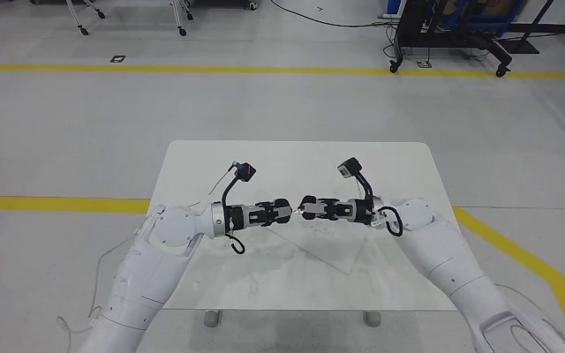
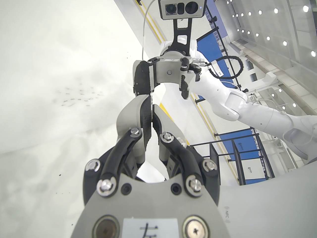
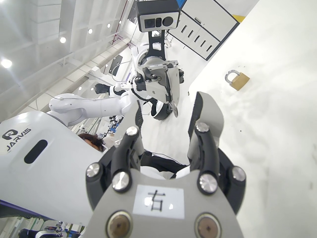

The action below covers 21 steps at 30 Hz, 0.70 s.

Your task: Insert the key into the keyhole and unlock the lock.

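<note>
A brass padlock [image 3: 237,80] with a silver shackle lies flat on the white table [image 1: 265,168]. Above the table's middle my two grippers meet tip to tip. My left gripper [image 1: 290,210] is shut on a small silver key [image 3: 175,111], whose round head sticks out past its fingertips. In the left wrist view the key is hidden between the pressed pads [image 2: 146,115]. My right gripper [image 1: 311,209] is open, its fingers [image 3: 205,110] spread on either side of the key and holding nothing. The padlock lies on the table apart from both grippers.
The tabletop around the arms is bare, with faint scuff marks [image 2: 79,97]. Its edges are some way from both grippers. Grey floor with yellow lines [image 1: 88,204] surrounds the table.
</note>
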Available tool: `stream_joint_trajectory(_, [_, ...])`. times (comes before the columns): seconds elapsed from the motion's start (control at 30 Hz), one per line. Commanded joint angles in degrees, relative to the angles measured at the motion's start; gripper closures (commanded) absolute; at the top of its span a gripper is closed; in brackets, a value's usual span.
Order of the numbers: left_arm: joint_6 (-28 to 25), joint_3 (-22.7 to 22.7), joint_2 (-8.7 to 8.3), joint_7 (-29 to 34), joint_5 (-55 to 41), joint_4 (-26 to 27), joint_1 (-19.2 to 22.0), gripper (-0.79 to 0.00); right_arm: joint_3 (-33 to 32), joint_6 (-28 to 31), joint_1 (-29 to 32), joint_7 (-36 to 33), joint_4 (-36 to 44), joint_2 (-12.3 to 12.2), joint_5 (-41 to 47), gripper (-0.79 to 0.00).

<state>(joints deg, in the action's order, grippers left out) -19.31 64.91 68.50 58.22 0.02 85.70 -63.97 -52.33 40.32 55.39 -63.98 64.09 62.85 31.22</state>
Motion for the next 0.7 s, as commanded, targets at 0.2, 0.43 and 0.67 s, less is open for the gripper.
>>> stream_joint_trajectory(0.2, [-0.39,-0.75,-0.19,0.18,-0.78,-0.1,0.28,0.0,2.46,0.53,-0.99,0.53,-0.02,-0.9,0.66,-0.299])
stream_joint_trajectory(0.43, [-0.44,-1.11,-0.43,0.26,-0.87,-0.22,0.53,0.0,4.88,0.97,-1.97,0.97,-0.22,-1.44,0.33,-0.212])
stream_joint_trajectory(0.67, [-0.47,-1.77,-0.6,0.02,-0.82,-0.16,0.7,0.0,7.32,1.27,-2.96,1.27,-0.18,-1.8,0.77,0.0])
